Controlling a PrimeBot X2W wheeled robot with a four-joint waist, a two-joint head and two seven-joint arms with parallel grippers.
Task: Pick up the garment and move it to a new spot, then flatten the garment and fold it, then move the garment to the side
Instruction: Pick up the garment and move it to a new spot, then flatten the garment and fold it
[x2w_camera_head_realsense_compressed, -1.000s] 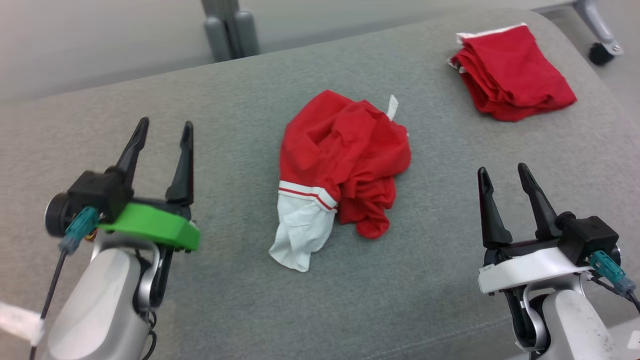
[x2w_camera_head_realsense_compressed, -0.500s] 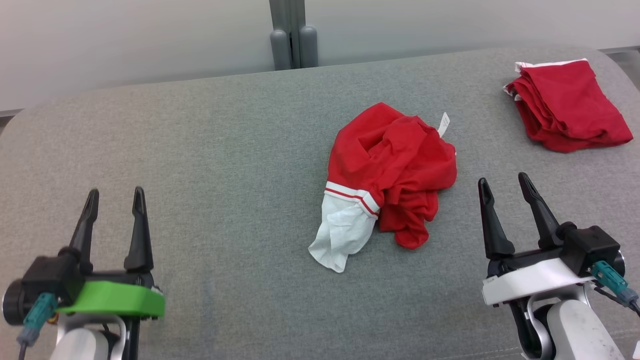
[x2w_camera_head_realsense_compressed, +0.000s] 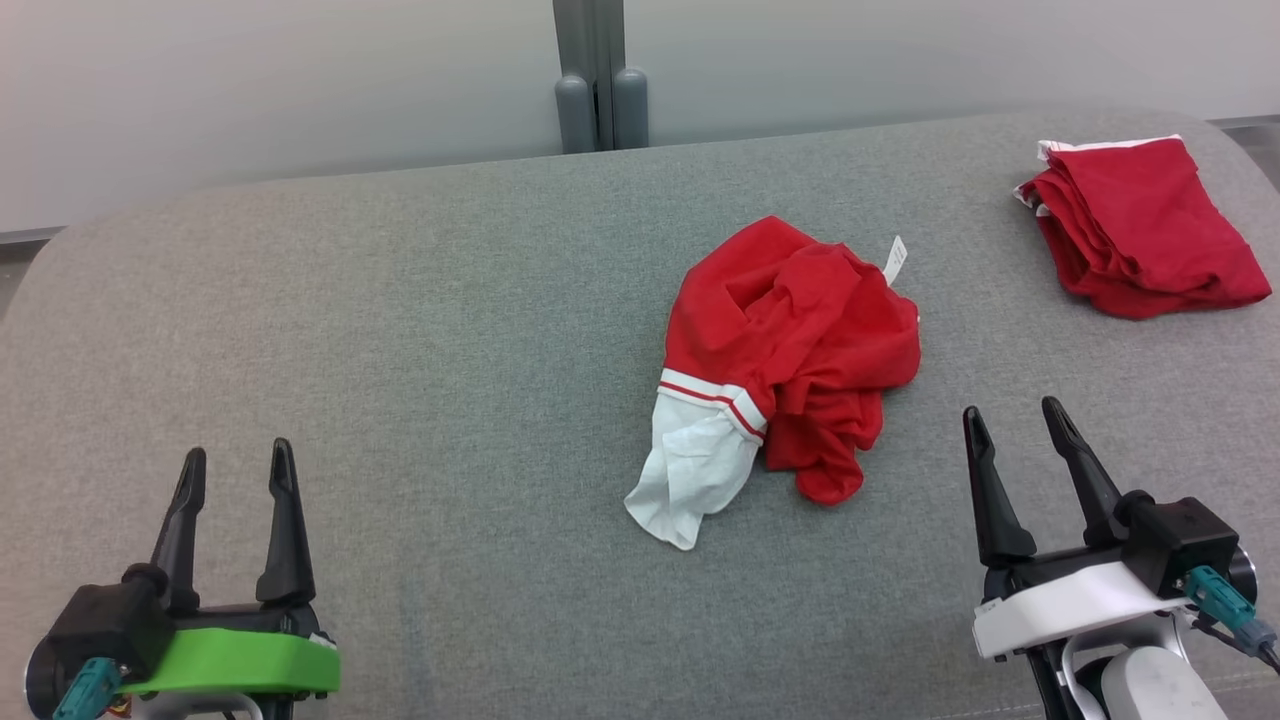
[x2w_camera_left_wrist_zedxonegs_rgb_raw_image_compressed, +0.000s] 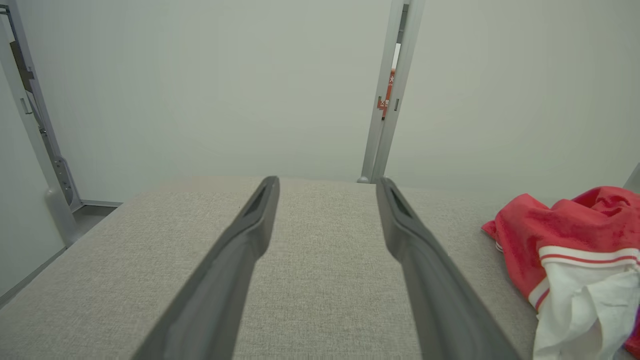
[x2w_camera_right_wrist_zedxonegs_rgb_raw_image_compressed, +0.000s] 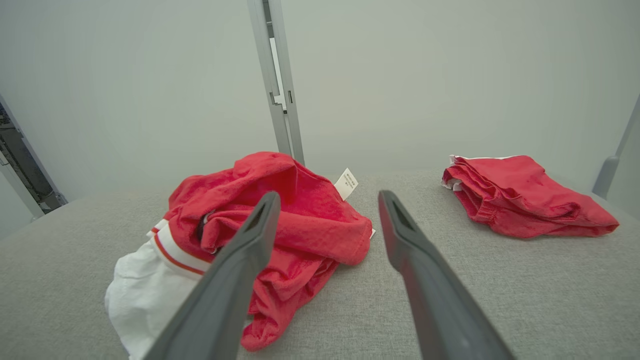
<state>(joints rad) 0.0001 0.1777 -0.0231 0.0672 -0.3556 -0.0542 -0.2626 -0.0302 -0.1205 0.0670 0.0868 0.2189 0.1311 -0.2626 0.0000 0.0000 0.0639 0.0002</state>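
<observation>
While grey cushion (x2w_camera_head_realsense_compressed: 400, 350) spans scene, crumpled red-and-white garment (x2w_camera_head_realsense_compressed: 790, 340) lies near its middle. Folded red garment (x2w_camera_head_realsense_compressed: 1150, 230) at far right corner. Left gripper (x2w_camera_head_realsense_compressed: 238, 455): fingers apart, empty, garment well off to right. Right gripper (x2w_camera_head_realsense_compressed: 1010, 410): fingers apart, empty, garment near, ahead-left. White label (x2w_camera_head_realsense_compressed: 895, 260) on garment's far edge.

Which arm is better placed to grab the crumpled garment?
Probably right. The right gripper, open, sits close beside the crumpled garment; the left gripper, also open, is much farther away.

A grey upholstered surface (x2w_camera_head_realsense_compressed: 400, 350) with rounded far corners lies before a pale wall (x2w_camera_head_realsense_compressed: 250, 80), an upright metal post (x2w_camera_head_realsense_compressed: 598, 60) behind its far edge.
</observation>
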